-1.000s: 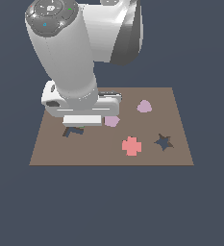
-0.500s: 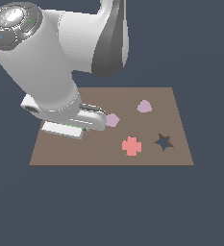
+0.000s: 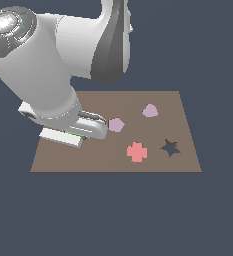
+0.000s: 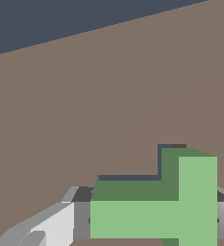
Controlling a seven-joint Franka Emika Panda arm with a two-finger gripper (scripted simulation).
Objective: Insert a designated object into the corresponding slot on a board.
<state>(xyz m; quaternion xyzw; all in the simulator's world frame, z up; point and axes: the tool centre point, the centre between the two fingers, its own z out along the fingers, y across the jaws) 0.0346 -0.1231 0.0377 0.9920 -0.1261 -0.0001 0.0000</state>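
The hand [image 4: 147,226], closed on the green T-block [image 4: 154,202], has dropped low over the board's [image 3: 153,165] T-slot [image 4: 168,146]; the block is not yet inserted.

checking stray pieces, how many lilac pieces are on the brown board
2: one lilac piece beside the gripper, one lilac piece further toward the exterior view's right, on the flat brown board. The arm may hide others.
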